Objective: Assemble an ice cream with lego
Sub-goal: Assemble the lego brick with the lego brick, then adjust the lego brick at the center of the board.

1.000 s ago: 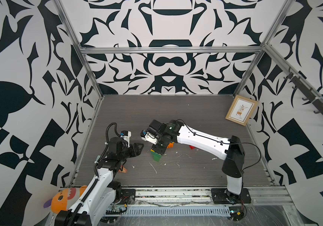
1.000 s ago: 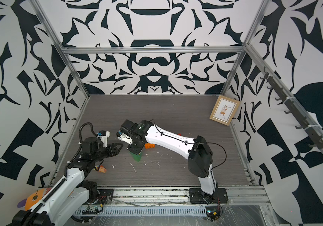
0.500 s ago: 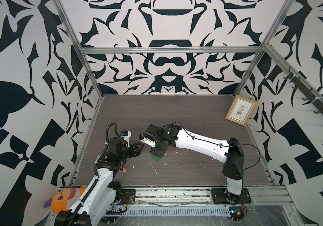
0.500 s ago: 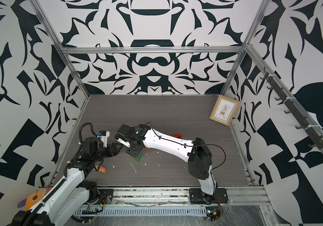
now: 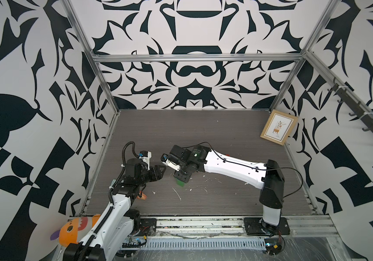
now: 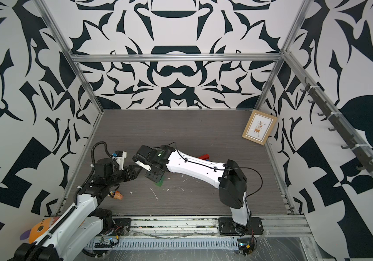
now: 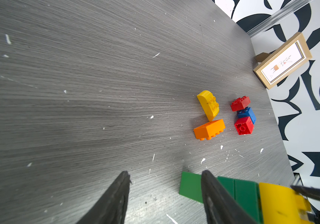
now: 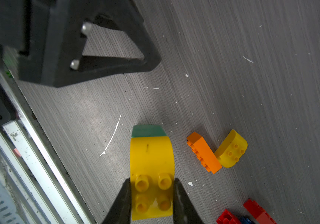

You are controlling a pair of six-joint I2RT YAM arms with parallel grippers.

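My right gripper (image 8: 152, 186) is shut on a yellow rounded lego brick (image 8: 152, 159) that tops a green lego stack (image 8: 147, 131). The stack's green foot (image 5: 180, 183) is low over the table in both top views, under the right gripper (image 5: 182, 177) (image 6: 155, 176). My left gripper (image 7: 165, 174) is open and empty just left of it (image 5: 161, 169) (image 6: 137, 170). The green stack (image 7: 190, 186) lies outside one finger (image 7: 213, 194), not between the two. Loose lego lies farther right: yellow (image 7: 208, 104), orange (image 7: 209, 129), two red (image 7: 240, 103) (image 7: 243, 126) and blue (image 7: 247, 114).
A small cone-shaped toy (image 5: 142, 197) lies by the left arm near the front left. A framed picture (image 5: 279, 128) leans on the right wall. An orange plush toy (image 5: 74, 228) sits outside the front rail (image 5: 203, 222). White flecks dot the table.
The right arm has barely moved, holding the green and yellow stack close to the left gripper. The left arm has stayed still and open.
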